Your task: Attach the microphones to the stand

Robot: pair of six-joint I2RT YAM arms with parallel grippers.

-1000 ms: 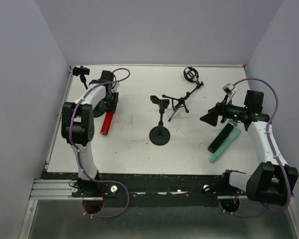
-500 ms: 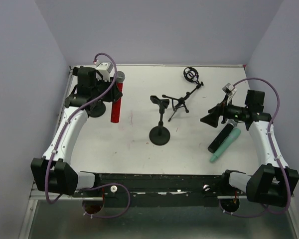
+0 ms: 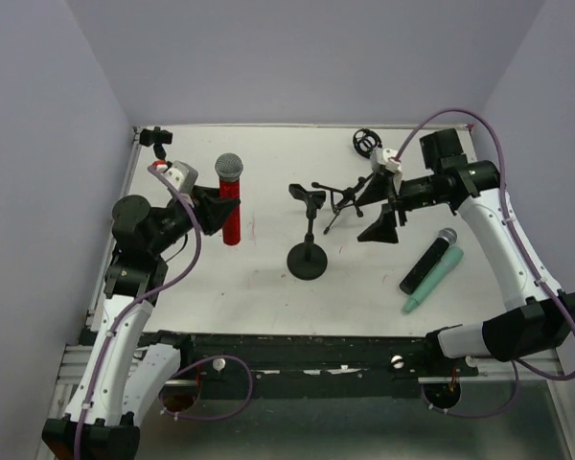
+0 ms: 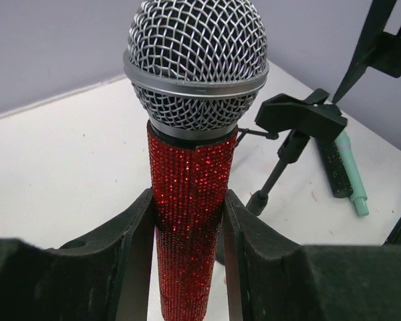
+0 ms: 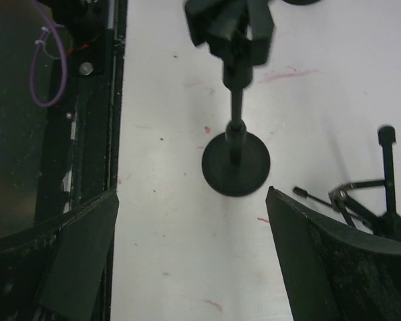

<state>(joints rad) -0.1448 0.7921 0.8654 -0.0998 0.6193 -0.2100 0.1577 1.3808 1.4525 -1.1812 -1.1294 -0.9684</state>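
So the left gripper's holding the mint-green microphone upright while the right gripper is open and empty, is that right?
Not quite. The left gripper holds the red microphone upright, as the left wrist view shows; the mint-green microphone lies on the table. The right gripper is open and empty.

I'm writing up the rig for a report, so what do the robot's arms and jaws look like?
Both match: the left arm and right arm have white links with black joints, and a purple cable loops along each. The jaws are black, broad, wedge-shaped plates with a matte surface.
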